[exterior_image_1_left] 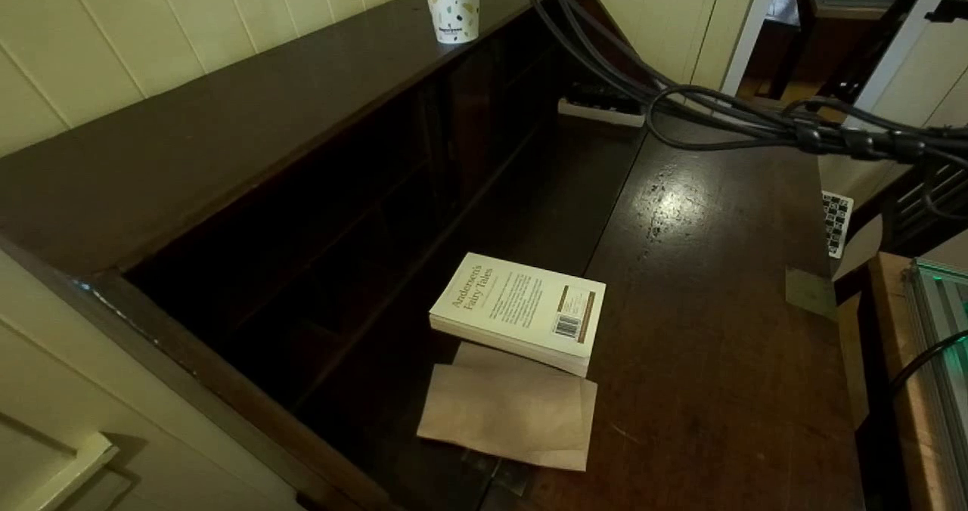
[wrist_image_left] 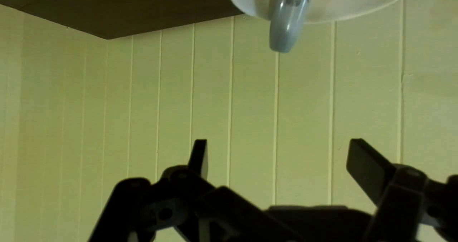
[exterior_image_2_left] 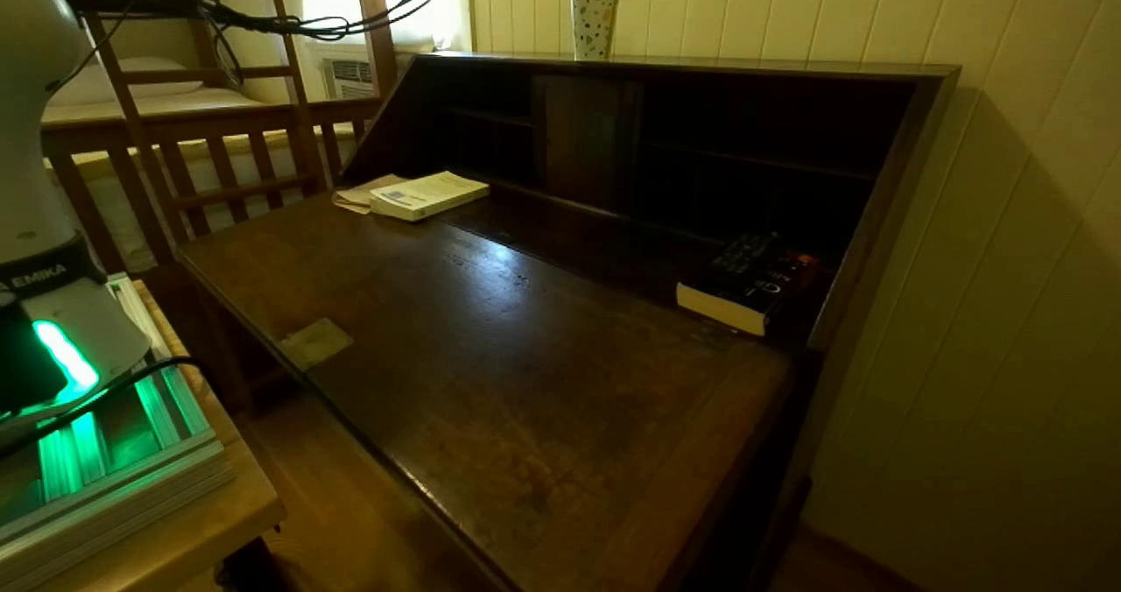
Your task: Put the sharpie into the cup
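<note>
Well, the sharpie leans in the cup, claw spread wide

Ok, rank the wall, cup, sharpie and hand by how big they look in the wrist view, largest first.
1. Wall
2. Hand
3. Cup
4. Sharpie
All four run past the picture's edges, so this ranks only visible parts.
</note>
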`<state>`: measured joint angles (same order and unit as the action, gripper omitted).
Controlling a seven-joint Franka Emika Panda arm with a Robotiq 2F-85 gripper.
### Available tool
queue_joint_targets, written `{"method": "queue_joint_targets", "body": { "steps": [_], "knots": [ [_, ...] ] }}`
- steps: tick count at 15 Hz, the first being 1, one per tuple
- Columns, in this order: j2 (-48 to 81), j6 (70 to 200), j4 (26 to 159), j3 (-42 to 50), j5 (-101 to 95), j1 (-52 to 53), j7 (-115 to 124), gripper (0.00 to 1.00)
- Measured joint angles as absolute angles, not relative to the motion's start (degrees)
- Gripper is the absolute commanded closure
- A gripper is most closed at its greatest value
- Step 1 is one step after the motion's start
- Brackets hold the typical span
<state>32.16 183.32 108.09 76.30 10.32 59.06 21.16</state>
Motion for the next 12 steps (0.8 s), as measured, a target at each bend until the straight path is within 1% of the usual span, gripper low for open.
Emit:
{"method": "queue_joint_targets", "body": {
  "steps": [5, 12],
  "knots": [
    [23.82, 176.09, 109.62, 78.74, 9.37, 63.80, 15.90, 0.00],
    [14.64, 161.77, 109.78, 83.89, 9.29, 72.26, 10.57, 0.00]
  ]
}}
